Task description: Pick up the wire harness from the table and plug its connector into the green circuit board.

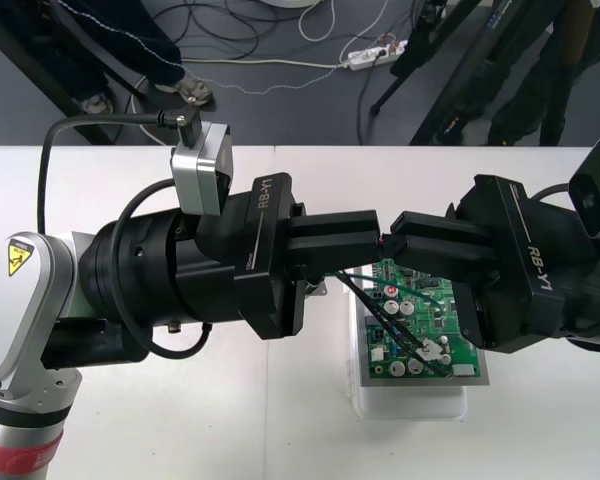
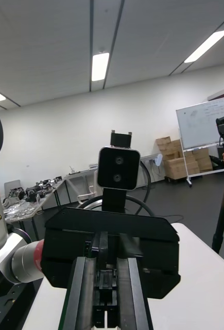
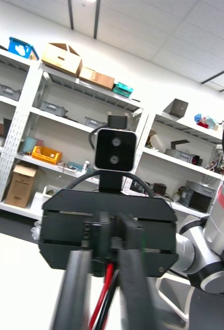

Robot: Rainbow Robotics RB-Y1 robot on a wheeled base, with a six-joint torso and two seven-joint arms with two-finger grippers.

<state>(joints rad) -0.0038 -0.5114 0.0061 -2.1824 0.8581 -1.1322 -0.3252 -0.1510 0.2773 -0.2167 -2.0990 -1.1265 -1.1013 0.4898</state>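
Light, floppy thin red-black-green wire harness point(image 3: 108, 291) clamped by both black-fingered left gripper point(image 1: 373, 241) and right gripper point(image 1: 401, 236) above green circuit board point(image 1: 450, 330); likely best held near rigid plug.

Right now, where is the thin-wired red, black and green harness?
Front view, centre: the harness is pinched by the left gripper where it meets the right gripper, wires drooping onto the green circuit board.

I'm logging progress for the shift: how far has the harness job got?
Done: the harness is off the table, its red and black wires pinched in the left gripper. In hand: the right gripper meets it tip to tip above the green circuit board, wires trailing down onto it. Left: no plug shows seated, so insertion remains.
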